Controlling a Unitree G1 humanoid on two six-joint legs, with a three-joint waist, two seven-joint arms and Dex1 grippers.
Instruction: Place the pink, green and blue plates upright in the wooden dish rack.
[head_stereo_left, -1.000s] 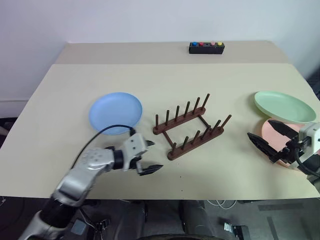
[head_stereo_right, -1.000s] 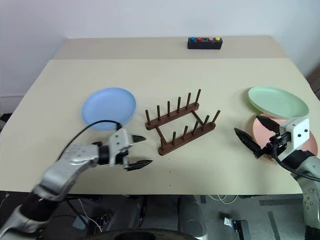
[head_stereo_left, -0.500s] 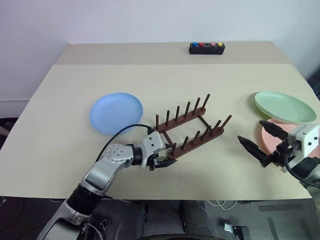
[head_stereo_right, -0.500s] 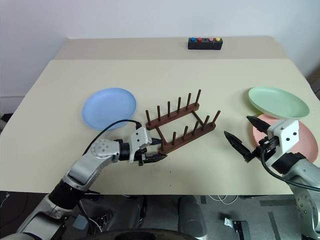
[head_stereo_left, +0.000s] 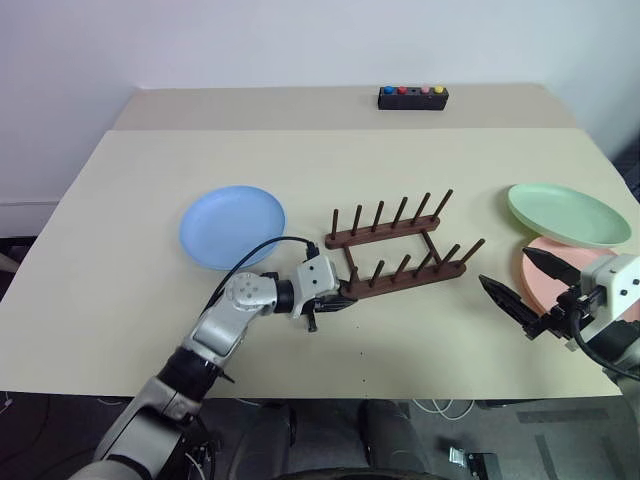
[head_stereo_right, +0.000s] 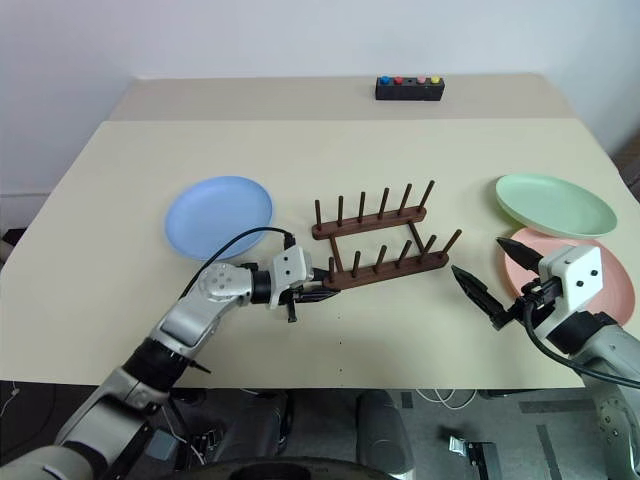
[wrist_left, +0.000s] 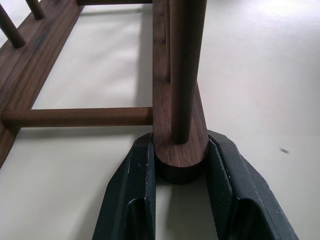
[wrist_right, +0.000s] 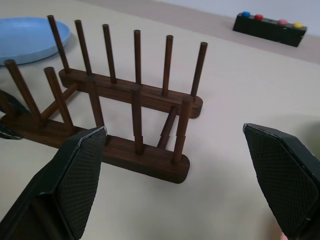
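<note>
The wooden dish rack (head_stereo_left: 400, 245) stands empty at the table's middle, its two peg rows running left to right. My left gripper (head_stereo_left: 343, 300) is shut on the left end of the near rail (wrist_left: 180, 152), one finger on each side. The blue plate (head_stereo_left: 232, 226) lies flat to the left of the rack. On the right, the green plate (head_stereo_left: 568, 213) rests partly over the pink plate (head_stereo_left: 575, 255). My right gripper (head_stereo_left: 505, 270) hovers open just left of the pink plate, pointing at the rack, with nothing between its fingers (wrist_right: 75, 175).
A small black box with coloured buttons (head_stereo_left: 412, 96) sits at the far edge of the table (head_stereo_left: 300, 150). Bare tabletop lies in front of the rack and between the rack and my right gripper.
My left gripper went from open to shut on the near rail's end. The rack swung from a slant to a smaller slant and shifted right. My right gripper stayed open.
</note>
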